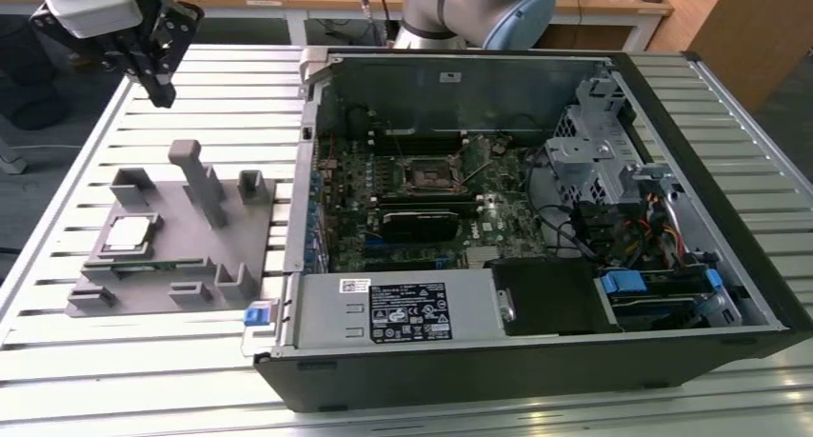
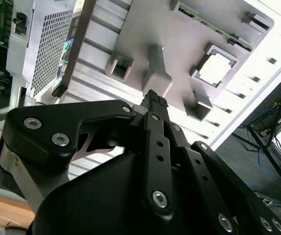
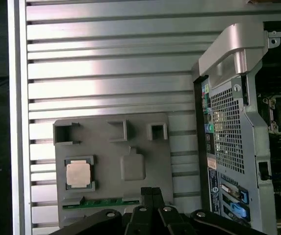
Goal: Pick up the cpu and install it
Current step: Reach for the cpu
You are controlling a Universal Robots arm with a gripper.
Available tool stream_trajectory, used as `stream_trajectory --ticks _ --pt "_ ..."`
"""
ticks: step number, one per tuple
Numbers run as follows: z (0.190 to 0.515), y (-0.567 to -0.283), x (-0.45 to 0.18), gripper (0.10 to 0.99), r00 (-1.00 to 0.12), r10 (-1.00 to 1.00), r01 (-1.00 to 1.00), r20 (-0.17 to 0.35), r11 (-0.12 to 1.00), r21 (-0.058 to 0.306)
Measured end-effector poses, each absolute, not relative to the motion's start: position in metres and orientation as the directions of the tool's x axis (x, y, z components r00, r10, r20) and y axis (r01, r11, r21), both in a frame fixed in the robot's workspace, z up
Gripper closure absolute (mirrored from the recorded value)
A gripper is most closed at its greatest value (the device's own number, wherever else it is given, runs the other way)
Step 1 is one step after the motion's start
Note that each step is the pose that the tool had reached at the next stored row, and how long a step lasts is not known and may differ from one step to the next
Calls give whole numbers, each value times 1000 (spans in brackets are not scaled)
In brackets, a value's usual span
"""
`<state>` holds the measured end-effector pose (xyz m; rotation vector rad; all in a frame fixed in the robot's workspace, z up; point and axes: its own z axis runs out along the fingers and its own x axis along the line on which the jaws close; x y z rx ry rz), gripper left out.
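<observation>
End effector [image 1: 162, 92] hovers empty, fingers pressed together, beyond the cpu [image 1: 128, 233] seated in the grey holder [image 1: 190, 245].

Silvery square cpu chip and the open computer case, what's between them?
In the first wrist view, past the silvery square cpu chip comes the grey plastic holder's raised block, then a strip of slatted metal table before the open computer case.

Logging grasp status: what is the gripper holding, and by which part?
Nothing: the gripper hangs empty, and the small silvery square cpu lies in the grey plastic holder.
</observation>
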<state>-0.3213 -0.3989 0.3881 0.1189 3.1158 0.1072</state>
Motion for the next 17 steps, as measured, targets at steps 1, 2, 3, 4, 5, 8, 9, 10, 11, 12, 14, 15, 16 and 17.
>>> stream_trajectory --ticks 1,2,3,4,5,8,9,10,11,12,14,15,16,17 --pt "388 -399 -324 980 -997 77 76 -17 995 69" --pt "388 -399 -326 980 -997 77 76 -15 995 69" --pt "387 -399 -327 980 -997 77 76 -12 995 69" --pt "386 -400 -328 980 -997 76 75 -9 995 69" --pt "386 -400 -328 980 -997 73 72 -2 995 68" --pt "383 -401 -329 980 -998 62 63 17 996 67" --pt "382 -401 -329 980 -998 58 60 21 996 66" --pt "381 -402 -330 980 -998 56 58 24 996 66" --pt "381 -402 -332 980 -998 55 56 25 996 66" --pt "380 -403 -334 980 -998 54 56 25 996 66" --pt "379 -403 -338 980 -998 53 54 26 996 66" --pt "378 -404 -340 980 -998 52 54 26 996 66" --pt "378 -404 -343 980 -998 51 53 26 996 66" --pt "378 -404 -345 980 -998 51 52 26 996 66"
